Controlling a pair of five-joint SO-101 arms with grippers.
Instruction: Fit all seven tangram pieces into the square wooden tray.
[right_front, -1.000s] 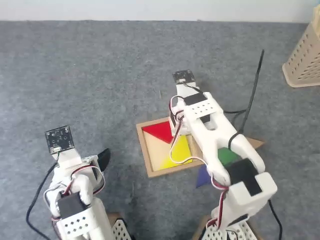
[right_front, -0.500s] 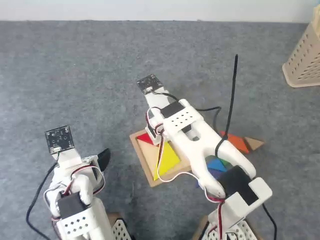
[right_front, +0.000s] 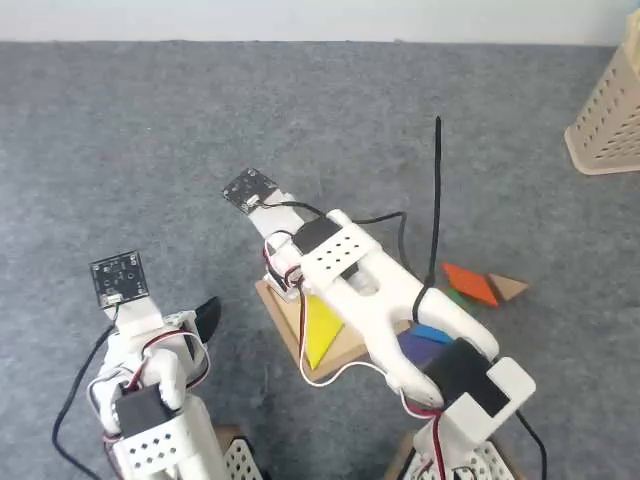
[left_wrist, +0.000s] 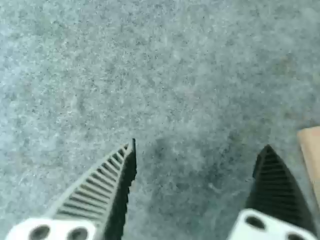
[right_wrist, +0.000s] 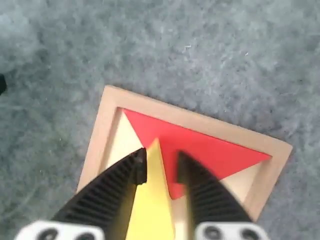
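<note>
Tray (right_wrist: 102, 125) mid-bench, red triangle (right_wrist: 200, 145) and yellow triangle (right_wrist: 152, 210) inside | right claw (right_wrist: 161, 167) narrowly apart, astride yellow's point | left claw (left_wrist: 200, 150) wide apart, empty, at its 9 o'clock

We find the square wooden tray (right_front: 282, 325) on the tabletop (right_front: 150, 150), under the reach of the right arm and to the right of the left pincer (right_front: 207, 314). The left pincer hangs over the tabletop with the tray's corner (left_wrist: 311, 150) just beside it. Two large triangles lie in the tray, touching: the far triangle (right_wrist: 200, 145) along the side away from the arms, the near triangle (right_wrist: 152, 210) closer to them. The right pincer (right_wrist: 161, 159) stands over the spot where they meet. Right of the tray a parallelogram (right_front: 470, 283) lies on the tabletop, with a small triangle (right_front: 510, 287) touching its right end. More pieces (right_front: 428, 338) lie nearer, partly under the right arm. A slotted rack (right_front: 605, 110) stands at the far right.
</note>
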